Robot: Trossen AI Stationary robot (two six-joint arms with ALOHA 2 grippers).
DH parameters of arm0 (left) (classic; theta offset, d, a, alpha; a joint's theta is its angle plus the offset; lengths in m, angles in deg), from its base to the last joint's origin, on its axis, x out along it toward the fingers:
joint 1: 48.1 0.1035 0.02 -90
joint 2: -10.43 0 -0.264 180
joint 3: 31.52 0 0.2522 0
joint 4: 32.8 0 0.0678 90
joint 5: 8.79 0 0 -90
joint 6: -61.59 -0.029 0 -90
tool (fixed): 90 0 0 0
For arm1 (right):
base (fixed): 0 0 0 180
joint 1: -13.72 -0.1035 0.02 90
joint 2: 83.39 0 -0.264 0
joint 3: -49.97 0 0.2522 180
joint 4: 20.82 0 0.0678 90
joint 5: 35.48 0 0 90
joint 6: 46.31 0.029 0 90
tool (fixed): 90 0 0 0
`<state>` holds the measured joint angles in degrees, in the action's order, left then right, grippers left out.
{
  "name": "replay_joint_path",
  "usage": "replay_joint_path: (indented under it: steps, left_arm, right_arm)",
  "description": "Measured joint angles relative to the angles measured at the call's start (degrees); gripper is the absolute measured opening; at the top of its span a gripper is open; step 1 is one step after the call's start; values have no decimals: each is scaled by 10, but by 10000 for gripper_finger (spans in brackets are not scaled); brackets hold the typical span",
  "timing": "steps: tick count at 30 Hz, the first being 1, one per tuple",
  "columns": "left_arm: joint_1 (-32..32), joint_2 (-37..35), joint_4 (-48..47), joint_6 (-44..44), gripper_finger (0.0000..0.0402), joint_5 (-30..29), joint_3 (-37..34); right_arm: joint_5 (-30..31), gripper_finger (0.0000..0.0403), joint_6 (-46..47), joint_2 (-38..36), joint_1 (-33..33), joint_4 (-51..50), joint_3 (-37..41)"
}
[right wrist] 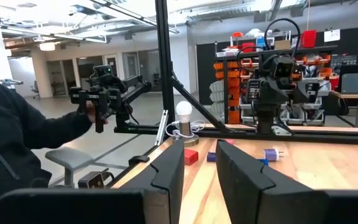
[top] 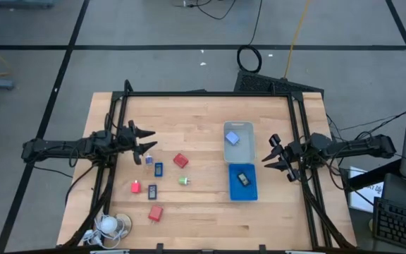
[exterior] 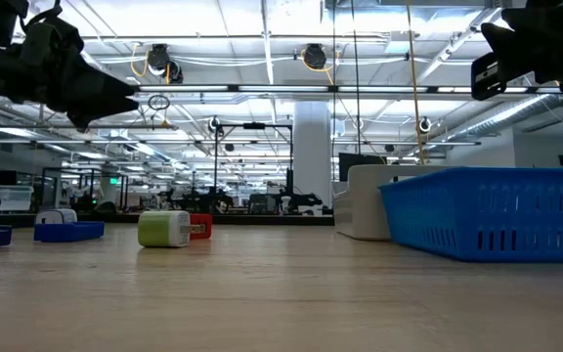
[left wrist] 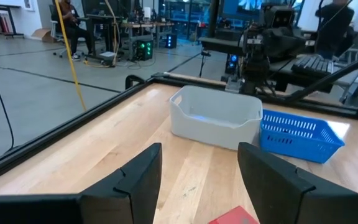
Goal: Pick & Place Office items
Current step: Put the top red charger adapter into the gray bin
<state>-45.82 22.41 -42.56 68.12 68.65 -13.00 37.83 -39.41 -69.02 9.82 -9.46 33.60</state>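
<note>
The office items lie loose on the wooden table (top: 203,113), left of centre: red blocks (top: 180,161) (top: 135,187) (top: 155,212), dark blue-and-black pieces (top: 158,169) (top: 152,192) and a green bit (top: 184,180). A light-blue cube (top: 232,139) lies in the clear tray (top: 249,150). A dark piece (top: 243,178) lies in the blue tray (top: 235,192). My left gripper (top: 149,140) hangs open above the table's left part, pointing level toward the trays (left wrist: 216,118). My right gripper (top: 270,154) hovers beside the trays on their right side, its fingers (right wrist: 169,165) a narrow gap apart with nothing between them.
A white round coiled-cord thing (top: 110,224) lies at the near left corner. A black frame (top: 203,94) runs along the table's edges. A person's dark sleeve (right wrist: 17,137) shows beyond the table in the right wrist view. Bare wood lies between the loose items and the trays.
</note>
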Motion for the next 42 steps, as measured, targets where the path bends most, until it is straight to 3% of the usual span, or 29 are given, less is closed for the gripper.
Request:
replay_joint_path:
  steps: [14, 20, 27, 31, 35, 42]
  left_arm:
    - [0, 0, 52, 64, 214, -10, 0]
    - [0, 0, 52, 156, 214, 10, 0]
    - [-15, 11, 53, 286, 214, 105, 0]
    - [-59, 70, 41, 344, 214, 67, 11]
    - [-100, 171, -97, 424, 214, 9, 73]
    - [-118, 352, -438, 571, 214, 5, 254]
  right_arm:
    - [0, 86, -16, 0, 0, -14, 0]
    - [0, 86, -16, 0, 0, -14, 0]
    - [0, 86, -3, 0, 0, -15, 0]
    - [0, 86, -3, 0, 0, -14, 1]
    - [2, 86, -4, 0, 0, -14, 1]
    - [3, 86, -6, 0, 0, -14, 1]
